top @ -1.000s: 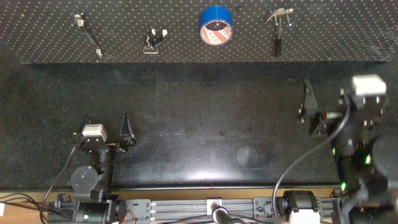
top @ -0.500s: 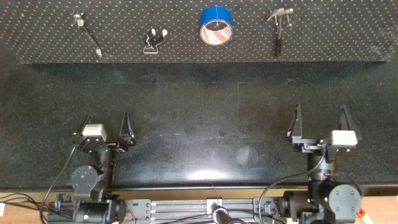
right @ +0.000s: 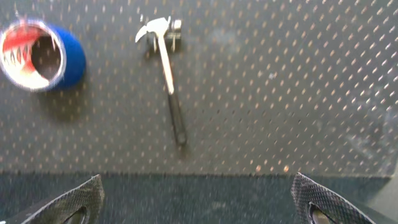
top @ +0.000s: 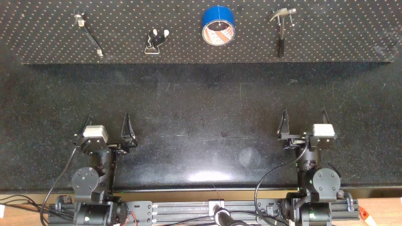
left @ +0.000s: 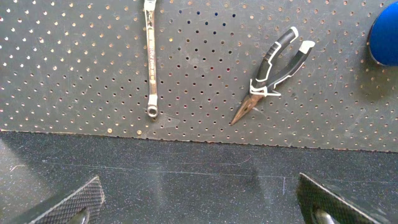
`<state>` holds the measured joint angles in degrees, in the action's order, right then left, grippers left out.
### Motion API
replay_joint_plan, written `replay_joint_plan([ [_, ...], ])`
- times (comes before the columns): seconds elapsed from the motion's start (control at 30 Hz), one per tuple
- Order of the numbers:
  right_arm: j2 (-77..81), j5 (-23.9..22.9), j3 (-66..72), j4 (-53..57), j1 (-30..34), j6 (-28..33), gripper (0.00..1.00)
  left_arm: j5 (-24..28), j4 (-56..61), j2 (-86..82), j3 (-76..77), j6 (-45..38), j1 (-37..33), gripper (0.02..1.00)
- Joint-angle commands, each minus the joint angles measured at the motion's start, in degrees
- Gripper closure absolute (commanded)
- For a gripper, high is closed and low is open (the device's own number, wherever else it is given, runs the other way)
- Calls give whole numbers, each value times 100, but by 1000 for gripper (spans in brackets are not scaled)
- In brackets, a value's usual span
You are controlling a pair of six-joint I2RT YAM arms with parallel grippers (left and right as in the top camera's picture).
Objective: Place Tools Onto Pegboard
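Four tools hang on the black pegboard [top: 352, 31] at the back: a wrench [top: 90, 36] [left: 150, 59] at the left, pliers [top: 155, 41] [left: 273, 71], a blue tape roll [top: 218, 26] [right: 42, 55] and a hammer [top: 282, 28] [right: 165, 70] at the right. My left gripper [top: 108, 123] [left: 199, 202] is held open above the table at the front left, facing the board, with nothing between its fingers. At the front right, my right gripper [top: 303, 121] [right: 199, 199] is also open and empty, facing the hammer.
The black tabletop [top: 207, 107] stretches between the pegboard and the two arm bases. A rail with cables [top: 213, 210] runs along the front edge.
The right arm has drawn back from the right side toward its base and turned to face the pegboard, gripper open. The left arm has stayed still.
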<state>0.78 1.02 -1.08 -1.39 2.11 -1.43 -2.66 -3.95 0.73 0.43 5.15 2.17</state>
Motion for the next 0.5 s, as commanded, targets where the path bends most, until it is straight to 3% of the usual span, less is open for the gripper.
replay_joint_plan([
  [0.03,-76,111,85,450,-44,63,23,35,-39,-55,-11,-76,-28,23],
  [0.5,-72,90,85,562,-44,-46,23,35,-42,-55,-11,-76,-28,23],
])
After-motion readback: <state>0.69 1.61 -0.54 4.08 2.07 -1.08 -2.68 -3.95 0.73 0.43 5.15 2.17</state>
